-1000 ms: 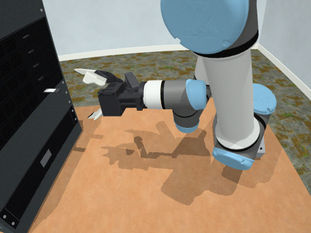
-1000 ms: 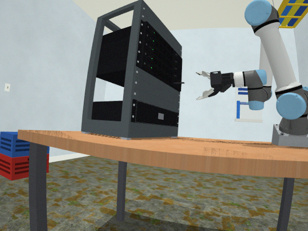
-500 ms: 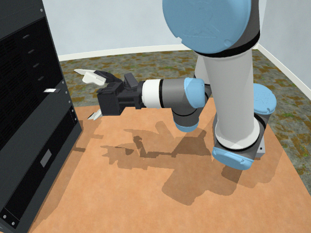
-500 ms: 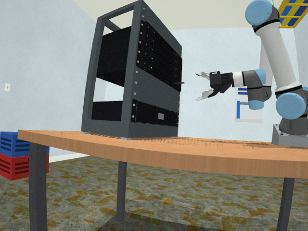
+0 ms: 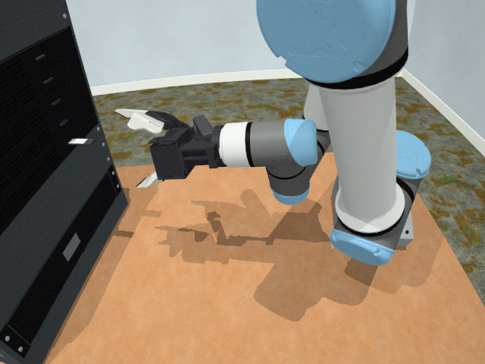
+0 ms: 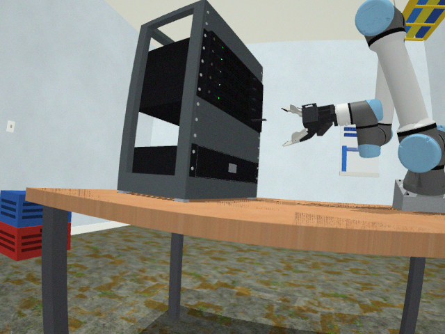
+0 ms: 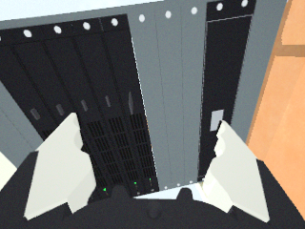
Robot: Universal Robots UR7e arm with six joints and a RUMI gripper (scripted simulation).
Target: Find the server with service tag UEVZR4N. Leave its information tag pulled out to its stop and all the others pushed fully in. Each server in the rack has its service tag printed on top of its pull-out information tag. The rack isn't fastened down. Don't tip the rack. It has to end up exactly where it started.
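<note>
Top view shows the black two-jaw gripper with white fingers point(image 5: 137, 150) spread fully, holding nothing, near the dark grey metal server rack point(image 5: 58, 203). One thin white pull-out information tag point(image 5: 79, 141) protrudes from the lowest upper server; it looks light and flimsy, best pinched at its free end.

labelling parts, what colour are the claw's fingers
White, or off-white, fingers on a black claw body; the wrist view shows them best.

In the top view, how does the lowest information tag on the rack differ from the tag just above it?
The lowest information tag sticks out past the rack front, showing a pale top face; the tag above it sits pushed in and looks dark. The lowest one also lies nearer the open gripper. Both are small tabs in one column.
</note>
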